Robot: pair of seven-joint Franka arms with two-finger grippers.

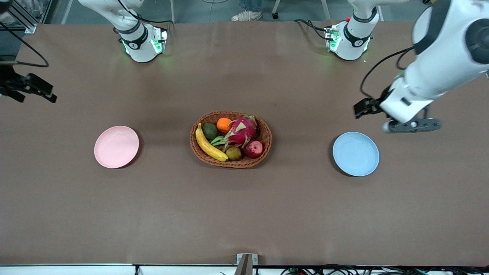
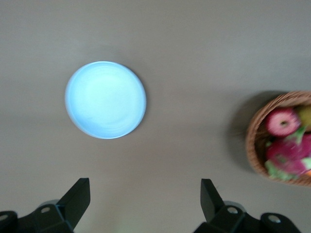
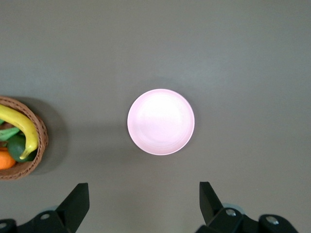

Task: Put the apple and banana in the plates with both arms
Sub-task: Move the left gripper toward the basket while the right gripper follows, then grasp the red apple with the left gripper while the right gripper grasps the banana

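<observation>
Two fruits are being eyed in the wicker basket (image 1: 230,160): the glossy apple (image 1: 253,148), likely slippery, best pinched across its middle, and the firm banana (image 1: 208,146), gripped mid-curve, while the left gripper (image 2: 145,204) and right gripper (image 3: 144,203) are being held spread, empty, above the blue plate (image 1: 355,154) and pink plate (image 1: 116,146).

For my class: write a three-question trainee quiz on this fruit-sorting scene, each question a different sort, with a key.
1. True or false: the apple lies on the blue plate.
2. Which fruit lies along the basket rim toward the right arm's end? A banana B orange C kiwi
3. Fill in: the left gripper and right gripper are both ____.

Key: 1 false, it is in the basket; 2 A; 3 open.
</observation>
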